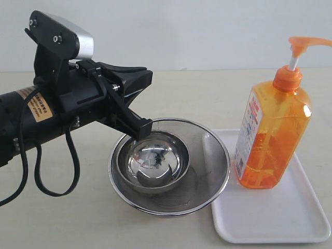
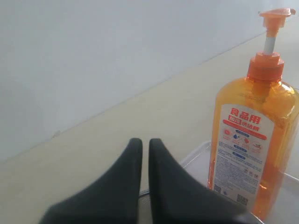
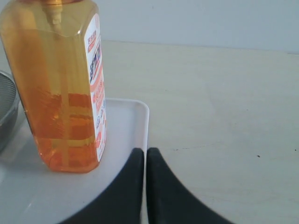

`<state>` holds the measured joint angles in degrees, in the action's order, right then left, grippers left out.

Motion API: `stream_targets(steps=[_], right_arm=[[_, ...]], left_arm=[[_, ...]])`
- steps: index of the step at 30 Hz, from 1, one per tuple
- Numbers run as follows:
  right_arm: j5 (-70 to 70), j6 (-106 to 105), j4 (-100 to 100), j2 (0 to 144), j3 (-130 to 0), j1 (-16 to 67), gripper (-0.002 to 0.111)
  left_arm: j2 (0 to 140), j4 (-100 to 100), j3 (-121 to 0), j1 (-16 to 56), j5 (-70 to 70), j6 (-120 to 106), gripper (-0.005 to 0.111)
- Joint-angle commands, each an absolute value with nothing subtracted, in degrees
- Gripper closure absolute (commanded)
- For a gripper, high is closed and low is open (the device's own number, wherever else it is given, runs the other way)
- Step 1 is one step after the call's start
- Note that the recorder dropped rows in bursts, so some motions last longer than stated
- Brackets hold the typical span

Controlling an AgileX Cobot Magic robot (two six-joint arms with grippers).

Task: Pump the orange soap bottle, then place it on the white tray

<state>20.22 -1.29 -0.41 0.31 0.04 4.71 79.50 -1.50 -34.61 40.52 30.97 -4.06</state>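
Left fingers [image 2: 122, 179] pressed together, empty; right fingers [image 3: 127, 186] likewise

In the foreground the left gripper [image 2: 145, 143] has its jaws pressed together; beyond it the orange soap bottle [image 2: 252, 140] stands upright on the white tray [image 2: 195, 156].

Bottle [image 1: 272, 135]: tall, translucent orange plastic. Orange pump head on white stem, stem extended, spout pointing right in exterior view. White-red label with Chinese text on one face. Darker orange liquid in lower part. Upright, base resting on tray, toward its far left corner.

Tray [image 1: 270, 218]: white, rectangular, rounded corners, low raised rim. Lies flat. Near half bare.
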Motion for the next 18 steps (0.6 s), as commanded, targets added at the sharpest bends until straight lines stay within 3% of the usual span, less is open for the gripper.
stream_targets(steps=[1, 12, 18], right_arm=[[19.91, -1.36, -0.32, 0.0, 0.0, 4.5, 0.109], [19.91, -1.26, -0.32, 0.0, 0.0, 4.5, 0.109], [19.91, -1.14, -0.32, 0.0, 0.0, 4.5, 0.109]], left_arm=[[77.92, -0.93, -34.41, 40.3, 31.57, -4.22, 0.102], [60.69, -0.93, -34.38, 39.74, 10.54, -4.57, 0.102], [47.45, -0.93, -28.0, 33.41, 8.53, -1.02, 0.102]])
